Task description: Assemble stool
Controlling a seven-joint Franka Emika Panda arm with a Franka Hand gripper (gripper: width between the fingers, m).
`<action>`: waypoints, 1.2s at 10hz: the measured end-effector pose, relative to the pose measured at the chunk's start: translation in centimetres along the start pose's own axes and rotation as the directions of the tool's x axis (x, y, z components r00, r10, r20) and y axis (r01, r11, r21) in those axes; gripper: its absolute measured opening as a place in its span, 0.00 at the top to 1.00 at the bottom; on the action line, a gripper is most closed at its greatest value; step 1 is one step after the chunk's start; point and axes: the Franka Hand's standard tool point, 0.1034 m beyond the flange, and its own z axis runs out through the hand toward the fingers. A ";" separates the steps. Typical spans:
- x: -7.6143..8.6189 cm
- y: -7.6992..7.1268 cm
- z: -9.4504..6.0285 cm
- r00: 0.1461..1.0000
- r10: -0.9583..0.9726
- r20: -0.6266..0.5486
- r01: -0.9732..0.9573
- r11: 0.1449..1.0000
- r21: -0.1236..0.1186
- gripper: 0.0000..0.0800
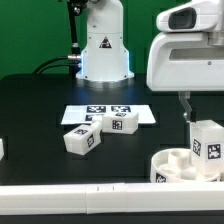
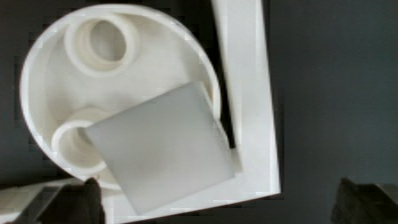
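The round white seat [image 1: 178, 166] lies at the exterior view's lower right, against the front rail. One white leg [image 1: 206, 142] with a tag stands upright in a socket of the seat. My gripper [image 1: 203, 112] hangs just above this leg, open; one thin finger [image 1: 185, 106] shows beside the leg's top and does not touch it. In the wrist view the leg [image 2: 169, 150] sits on the seat [image 2: 80, 85], between the wide-apart fingers [image 2: 59, 202] of the gripper [image 2: 214, 198]. Two loose tagged legs [image 1: 83, 139] [image 1: 122, 122] lie mid-table.
The marker board [image 1: 100, 112] lies flat behind the loose legs. A long white rail [image 1: 90, 190] runs along the front edge and shows in the wrist view [image 2: 246, 90] beside the seat. The robot base [image 1: 104, 50] stands at the back. A white part [image 1: 2, 148] peeks in at the left edge.
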 end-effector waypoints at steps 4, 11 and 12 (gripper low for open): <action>0.1 1.1 2.1 0.997 -0.083 -0.007 0.083 0.996 -0.015 0.19; 0.1 1.3 2.3 0.907 0.421 -0.007 -0.421 0.907 -0.005 0.57; 0.1 1.2 2.3 0.811 0.585 -0.001 -0.585 0.811 0.006 0.57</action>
